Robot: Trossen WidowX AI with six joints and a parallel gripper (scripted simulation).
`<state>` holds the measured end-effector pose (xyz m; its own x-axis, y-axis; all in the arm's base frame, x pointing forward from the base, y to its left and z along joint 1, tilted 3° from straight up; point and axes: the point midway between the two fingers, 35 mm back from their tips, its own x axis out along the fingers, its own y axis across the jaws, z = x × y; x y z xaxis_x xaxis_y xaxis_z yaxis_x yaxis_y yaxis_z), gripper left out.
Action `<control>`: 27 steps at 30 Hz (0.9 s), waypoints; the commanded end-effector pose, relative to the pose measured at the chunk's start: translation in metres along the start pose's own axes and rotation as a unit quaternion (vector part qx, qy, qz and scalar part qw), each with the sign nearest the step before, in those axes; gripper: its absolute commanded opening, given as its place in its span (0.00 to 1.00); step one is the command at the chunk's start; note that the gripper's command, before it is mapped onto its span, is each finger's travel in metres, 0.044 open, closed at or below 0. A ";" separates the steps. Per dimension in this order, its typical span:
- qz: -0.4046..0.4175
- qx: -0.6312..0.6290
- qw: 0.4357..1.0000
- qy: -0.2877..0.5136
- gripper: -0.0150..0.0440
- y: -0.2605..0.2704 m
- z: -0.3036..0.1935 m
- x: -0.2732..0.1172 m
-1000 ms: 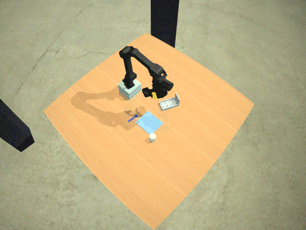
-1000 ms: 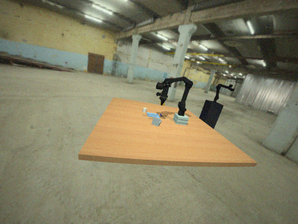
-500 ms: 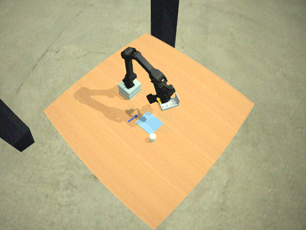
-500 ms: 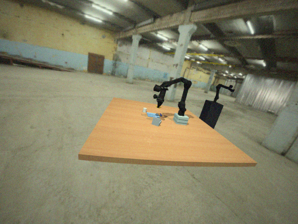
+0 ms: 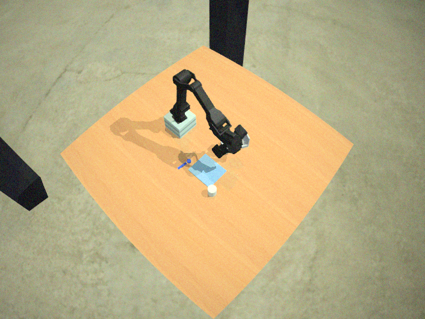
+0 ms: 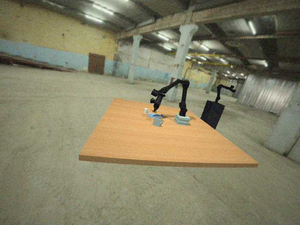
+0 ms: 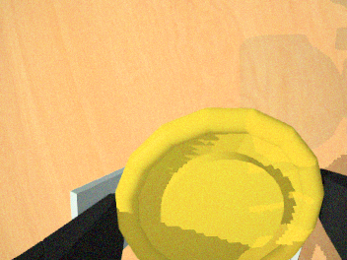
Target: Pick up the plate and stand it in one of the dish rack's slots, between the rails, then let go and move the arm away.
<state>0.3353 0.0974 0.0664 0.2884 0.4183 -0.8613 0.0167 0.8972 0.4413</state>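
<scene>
Orange counter (image 5: 274, 192) lies below as I hold the yellow plate (image 7: 220, 196) clamped in my pincer (image 7: 217, 246) directly above the grey dish rack (image 7: 93, 196), lining it up for a slot.

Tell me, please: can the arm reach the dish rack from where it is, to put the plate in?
Probably yes. The gripper is shut on the yellow plate and hangs right over the dish rack, which shows beneath the plate in the wrist view. Nothing seems to stand between them, but the plate hides the slots.
</scene>
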 end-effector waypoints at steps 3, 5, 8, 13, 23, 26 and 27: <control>0.054 -0.036 0.998 -0.023 0.25 -0.002 0.008 0.018; 0.071 -0.049 0.996 -0.033 0.25 -0.003 0.010 0.023; 0.097 -0.069 0.992 -0.048 0.25 -0.005 0.013 0.029; 0.137 -0.104 0.982 -0.074 0.25 -0.007 0.016 0.038; 0.211 -0.175 0.953 -0.130 0.25 -0.014 0.015 0.048; 0.230 -0.198 0.941 -0.147 0.25 -0.016 0.012 0.049; 0.237 -0.206 0.937 -0.153 0.25 -0.017 0.011 0.049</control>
<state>0.3634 0.1018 0.0227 0.4328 0.7516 -0.4977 -0.4815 0.6595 0.5772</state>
